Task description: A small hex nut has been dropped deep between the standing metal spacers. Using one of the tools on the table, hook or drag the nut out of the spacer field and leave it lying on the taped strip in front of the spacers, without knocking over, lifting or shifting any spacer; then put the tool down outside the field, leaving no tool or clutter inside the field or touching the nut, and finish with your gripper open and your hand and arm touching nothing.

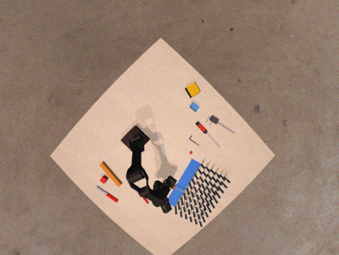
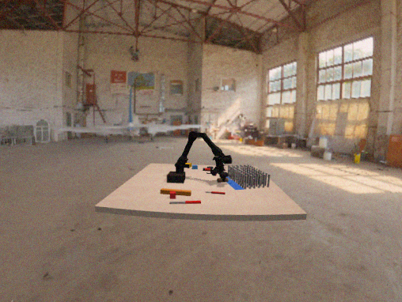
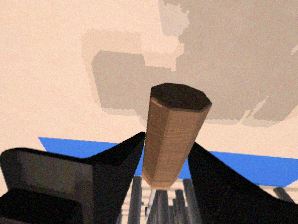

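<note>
My gripper (image 2: pixel 223 177) (image 3: pixel 166 140) is shut on the wooden handle (image 3: pixel 172 132) of a tool, low over the front side of the blue taped strip (image 1: pixel 187 171) (image 2: pixel 234 183) (image 3: pixel 250 167). The tool's thin metal shaft (image 1: pixel 180 189) (image 3: pixel 151 200) crosses the strip toward the standing spacers (image 1: pixel 201 224) (image 2: pixel 269 180) (image 3: pixel 135 200). In the wrist view it runs down among the nearest spacers. Its far end is hidden. The spacers look upright in rows. The hex nut cannot be made out in any view.
Beyond the strip's upper end lie a tiny red cube (image 1: pixel 191 152), a hex key (image 1: pixel 194 142), a screwdriver (image 1: pixel 201 127), a caliper (image 1: pixel 214 119), blue and yellow blocks. An orange bar (image 1: pixel 111 174) (image 2: pixel 176 191), a red cube (image 1: pixel 104 179) and red-handled tools (image 1: pixel 112 197) (image 2: pixel 218 193) lie left.
</note>
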`<state>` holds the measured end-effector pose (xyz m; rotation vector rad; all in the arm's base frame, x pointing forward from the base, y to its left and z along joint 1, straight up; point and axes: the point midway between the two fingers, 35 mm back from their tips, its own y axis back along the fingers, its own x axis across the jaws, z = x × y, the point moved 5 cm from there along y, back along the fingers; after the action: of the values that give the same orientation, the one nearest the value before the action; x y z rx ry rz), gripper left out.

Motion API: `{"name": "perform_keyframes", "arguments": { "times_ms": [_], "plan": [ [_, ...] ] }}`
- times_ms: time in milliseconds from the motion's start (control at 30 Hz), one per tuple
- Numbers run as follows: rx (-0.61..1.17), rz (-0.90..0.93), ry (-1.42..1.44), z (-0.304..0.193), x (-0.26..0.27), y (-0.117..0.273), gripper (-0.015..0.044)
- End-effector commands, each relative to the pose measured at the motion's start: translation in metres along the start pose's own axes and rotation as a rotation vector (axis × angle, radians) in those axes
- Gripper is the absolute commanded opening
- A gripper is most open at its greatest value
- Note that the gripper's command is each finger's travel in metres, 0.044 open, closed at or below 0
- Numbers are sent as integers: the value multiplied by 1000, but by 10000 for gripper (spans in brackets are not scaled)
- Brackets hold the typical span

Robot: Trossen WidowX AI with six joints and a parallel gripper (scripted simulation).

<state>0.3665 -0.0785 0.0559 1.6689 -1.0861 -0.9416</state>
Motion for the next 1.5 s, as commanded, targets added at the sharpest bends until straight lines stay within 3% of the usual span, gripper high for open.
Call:
{"name": "perform_keyframes", "arguments": {
  "times_ms": [0, 1467],
  "plan": [
    [0, 3, -2, -4, 1, -1, 0],
    [3, 4, 0, -22, 8, -4, 0]
  ]
}}
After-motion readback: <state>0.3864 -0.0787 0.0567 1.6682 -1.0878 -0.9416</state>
